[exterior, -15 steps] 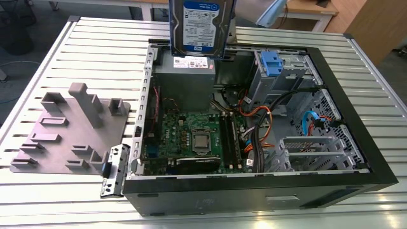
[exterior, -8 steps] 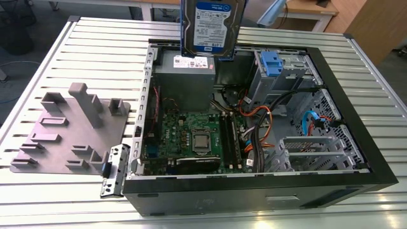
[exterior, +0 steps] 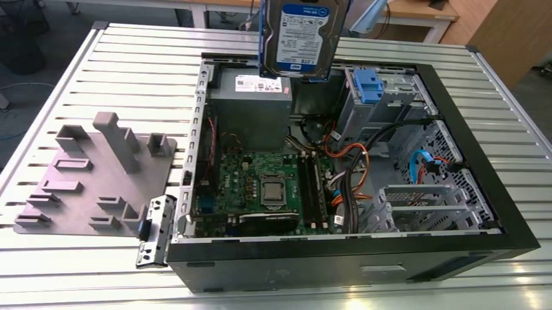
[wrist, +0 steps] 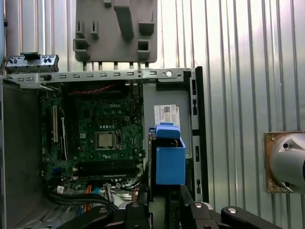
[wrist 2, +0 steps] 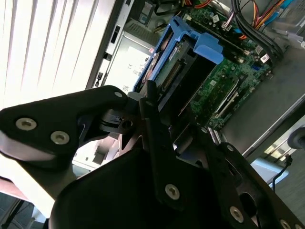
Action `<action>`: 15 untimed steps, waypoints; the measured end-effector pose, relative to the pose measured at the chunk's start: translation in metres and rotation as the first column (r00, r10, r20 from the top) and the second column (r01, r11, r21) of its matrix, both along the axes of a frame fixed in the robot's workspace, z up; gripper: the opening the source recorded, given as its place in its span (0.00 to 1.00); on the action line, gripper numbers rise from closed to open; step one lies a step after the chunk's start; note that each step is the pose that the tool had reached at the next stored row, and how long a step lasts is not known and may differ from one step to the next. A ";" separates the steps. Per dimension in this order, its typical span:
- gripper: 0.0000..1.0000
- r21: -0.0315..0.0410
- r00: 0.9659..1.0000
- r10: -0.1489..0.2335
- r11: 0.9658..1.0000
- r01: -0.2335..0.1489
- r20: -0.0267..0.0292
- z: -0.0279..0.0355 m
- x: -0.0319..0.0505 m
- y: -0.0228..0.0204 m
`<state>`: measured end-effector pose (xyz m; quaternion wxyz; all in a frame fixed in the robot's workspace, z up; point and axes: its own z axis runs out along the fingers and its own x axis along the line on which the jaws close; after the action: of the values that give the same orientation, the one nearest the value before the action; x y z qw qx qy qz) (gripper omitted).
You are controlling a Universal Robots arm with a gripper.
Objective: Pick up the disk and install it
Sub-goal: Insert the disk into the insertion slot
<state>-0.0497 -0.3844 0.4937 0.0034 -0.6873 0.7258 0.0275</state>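
1. One silver-metal rectangular disk with blue plastic side rails (exterior: 302,35) — clamped in the black hand (wrist 2: 164,119), hanging above the open black computer case (exterior: 302,265).
2. Best carried square — clear of the orange cables (exterior: 360,158).

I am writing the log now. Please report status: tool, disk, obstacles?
Tool shut on the disk. Disk in the air, upright, above the power supply in the open case; not installed. Loose cables by the blue latch.

Silver metal disk (exterior: 302,35), white-and-blue label, blue plastic side rails, upright in mid-air above the open computer case (exterior: 345,263)
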 end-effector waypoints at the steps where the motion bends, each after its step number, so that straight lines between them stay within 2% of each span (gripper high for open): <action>1: 0.35 0.000 1.000 0.000 1.000 0.000 0.000 0.0000 0.0025 0.0000; 15: 0.35 0.000 1.000 0.000 1.000 0.000 0.000 -0.0001 0.0375 0.0000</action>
<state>-0.0122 -0.3844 0.4936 0.0033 -0.6873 0.7258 0.0275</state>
